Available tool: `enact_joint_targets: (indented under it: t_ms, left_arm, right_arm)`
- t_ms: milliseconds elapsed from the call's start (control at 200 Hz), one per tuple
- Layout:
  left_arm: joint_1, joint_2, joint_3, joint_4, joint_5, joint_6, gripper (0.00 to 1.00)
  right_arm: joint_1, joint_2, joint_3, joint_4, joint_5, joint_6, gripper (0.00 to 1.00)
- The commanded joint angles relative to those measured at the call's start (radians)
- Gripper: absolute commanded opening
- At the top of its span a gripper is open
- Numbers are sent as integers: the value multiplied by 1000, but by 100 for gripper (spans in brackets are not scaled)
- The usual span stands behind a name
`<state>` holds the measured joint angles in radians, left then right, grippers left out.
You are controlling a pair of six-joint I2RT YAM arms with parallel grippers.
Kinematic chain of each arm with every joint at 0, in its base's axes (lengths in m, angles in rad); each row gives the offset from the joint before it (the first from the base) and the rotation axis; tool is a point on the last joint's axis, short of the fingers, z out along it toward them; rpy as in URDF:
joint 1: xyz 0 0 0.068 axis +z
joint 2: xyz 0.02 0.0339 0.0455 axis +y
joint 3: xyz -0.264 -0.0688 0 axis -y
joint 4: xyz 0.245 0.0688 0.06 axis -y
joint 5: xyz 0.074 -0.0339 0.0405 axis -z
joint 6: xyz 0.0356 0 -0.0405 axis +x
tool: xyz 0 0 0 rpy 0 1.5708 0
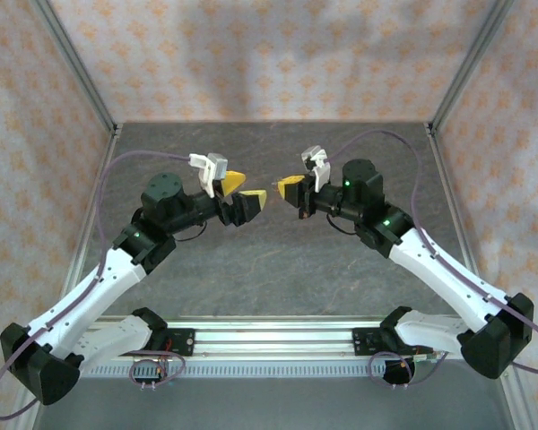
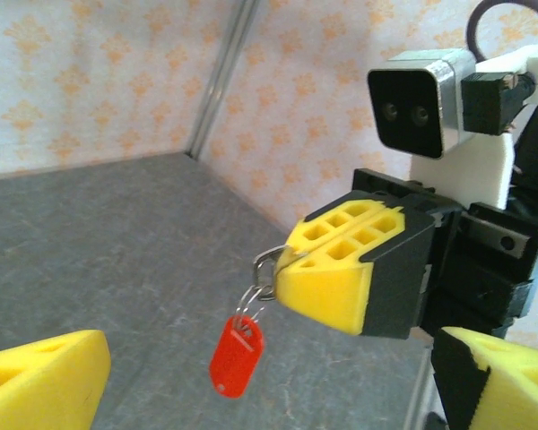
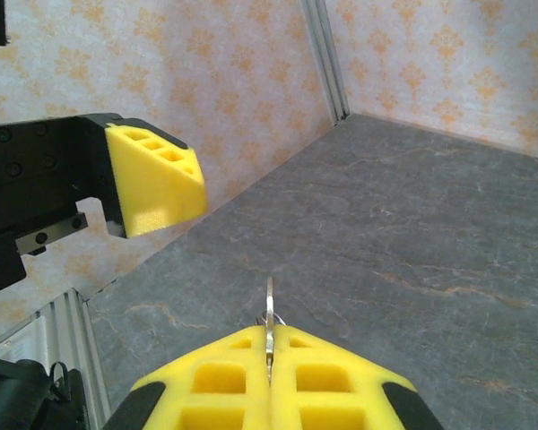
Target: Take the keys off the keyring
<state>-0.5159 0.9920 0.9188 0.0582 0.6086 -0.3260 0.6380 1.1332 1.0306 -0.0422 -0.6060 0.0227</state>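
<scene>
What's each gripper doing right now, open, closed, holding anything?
Left gripper: open, holding nothing.
Right gripper: closed on the keyring, with the red tag dangling below.

Bright, even, diffuse light fills the cell. On the grey table [image 1: 278, 269] lie only faint, soft shadows. Above the table's far edge the wall [image 1: 251, 81] darkens slightly. The left wrist view blurs its nearest yellow finger [image 2: 36, 385].
</scene>
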Motion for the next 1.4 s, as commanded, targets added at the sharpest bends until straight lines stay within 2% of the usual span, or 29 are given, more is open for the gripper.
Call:
enact_joint_targets:
  t_ms: [0, 220, 716, 1396]
  left_arm:
    - [19, 25, 45, 84, 118, -95, 94]
    - [19, 65, 73, 87, 173, -129, 91]
    - [19, 110, 95, 102, 215, -164, 88]
    - [19, 123, 111, 96, 243, -176, 82]
  right_arm:
    - [-5, 8, 53, 54, -41, 45, 0]
    - [-5, 31, 76, 69, -72, 75, 0]
    - [-4, 46, 82, 101, -101, 106, 0]
    - [-5, 76, 93, 93, -60, 99, 0]
